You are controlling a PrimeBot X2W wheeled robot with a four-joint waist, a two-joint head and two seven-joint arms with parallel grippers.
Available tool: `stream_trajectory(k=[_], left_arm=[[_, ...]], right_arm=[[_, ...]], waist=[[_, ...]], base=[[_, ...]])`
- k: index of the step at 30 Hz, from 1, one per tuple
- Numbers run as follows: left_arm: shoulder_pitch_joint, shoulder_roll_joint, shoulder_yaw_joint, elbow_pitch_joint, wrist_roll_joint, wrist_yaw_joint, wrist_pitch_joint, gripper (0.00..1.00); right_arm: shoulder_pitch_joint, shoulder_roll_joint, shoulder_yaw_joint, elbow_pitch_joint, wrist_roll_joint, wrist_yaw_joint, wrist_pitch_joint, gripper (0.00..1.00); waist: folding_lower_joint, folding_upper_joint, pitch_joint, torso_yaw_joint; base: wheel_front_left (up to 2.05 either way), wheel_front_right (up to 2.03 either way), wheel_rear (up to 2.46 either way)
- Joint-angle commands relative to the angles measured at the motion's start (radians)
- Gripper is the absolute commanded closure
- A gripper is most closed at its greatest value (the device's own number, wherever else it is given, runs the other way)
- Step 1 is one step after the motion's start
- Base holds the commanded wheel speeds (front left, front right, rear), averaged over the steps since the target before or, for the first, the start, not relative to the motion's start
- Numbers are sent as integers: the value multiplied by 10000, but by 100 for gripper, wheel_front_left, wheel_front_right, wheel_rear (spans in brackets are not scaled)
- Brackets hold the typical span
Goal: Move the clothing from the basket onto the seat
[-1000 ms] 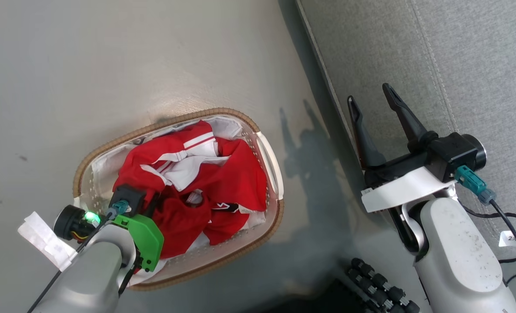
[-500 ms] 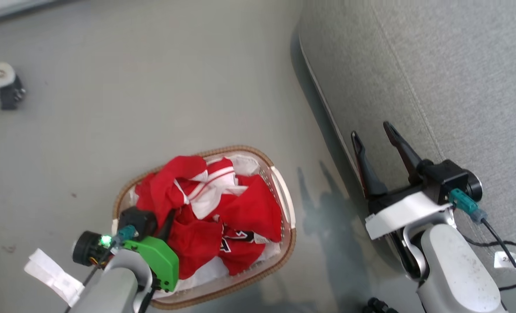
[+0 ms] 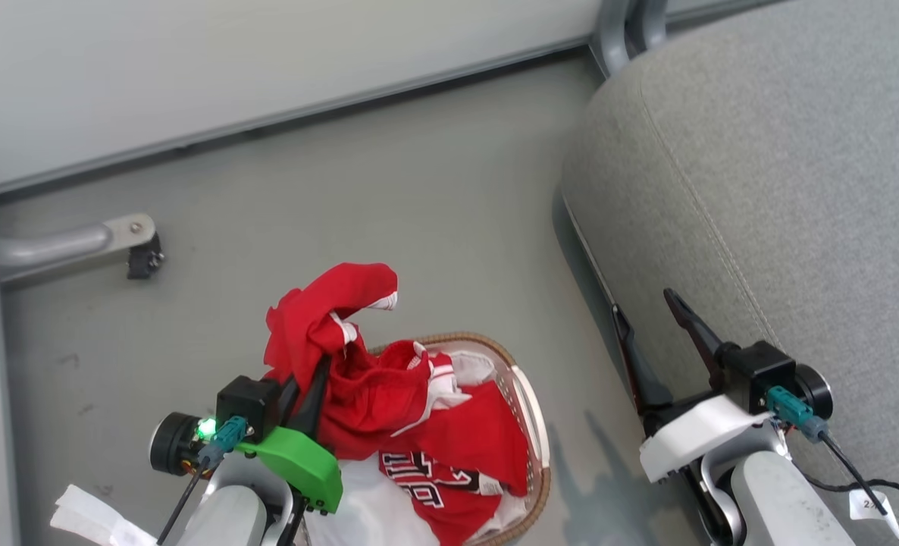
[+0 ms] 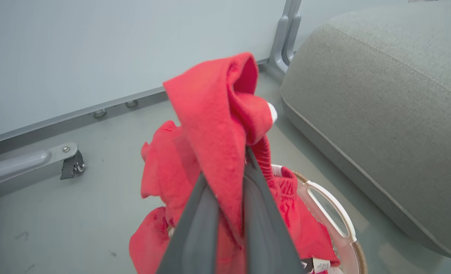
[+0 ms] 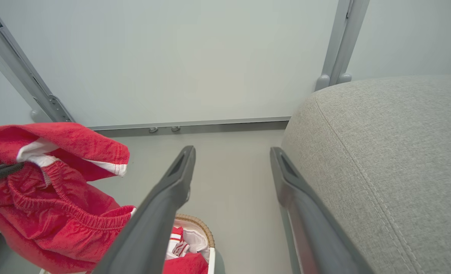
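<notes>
My left gripper (image 3: 319,370) is shut on a red garment (image 3: 328,318) with white trim and an elastic waistband, held up above the basket's far left side. In the left wrist view the cloth (image 4: 210,114) drapes over my closed fingers (image 4: 263,213). It also hangs at the left of the right wrist view (image 5: 50,205). The red-and-white jersey (image 3: 449,470) lies in the basket (image 3: 527,387) on the floor. My right gripper (image 3: 643,305) stands open and empty beside the grey seat's (image 3: 783,189) rounded edge, its fingers (image 5: 172,190) spread wide.
The basket's handle (image 4: 339,217) sits close to the seat (image 4: 381,114). A grey metal leg with a caster (image 3: 127,235) lies on the floor at the left. A pale wall panel (image 3: 267,53) and an upright post (image 3: 624,23) close off the far side.
The head camera has tilted up, so the whole view shifted. My left gripper has lifted the red garment up out of the basket. The right gripper stays open.
</notes>
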Motion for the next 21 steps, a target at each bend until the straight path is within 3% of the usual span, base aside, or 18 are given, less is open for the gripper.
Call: stream_trajectory(k=[1, 14, 21], left_arm=[[197, -70, 152, -252, 126, -34, -6, 100], [-21, -310, 518, -2599, 403, -40, -6, 100], [57, -318, 233, -3236, 423, -39, -6, 100]], right_arm=[[219, -53, -1, 77, -11, -6, -47, 0], [835, -47, 493, 454, -62, -7, -47, 0], [721, -48, 1753, 700, -134, -7, -47, 0]], waist=[[1, 0, -905, 482], [1, 0, -1700, 573], [1, 0, -1894, 682]], base=[[0, 0, 0], [0, 0, 0], [0, 0, 0]])
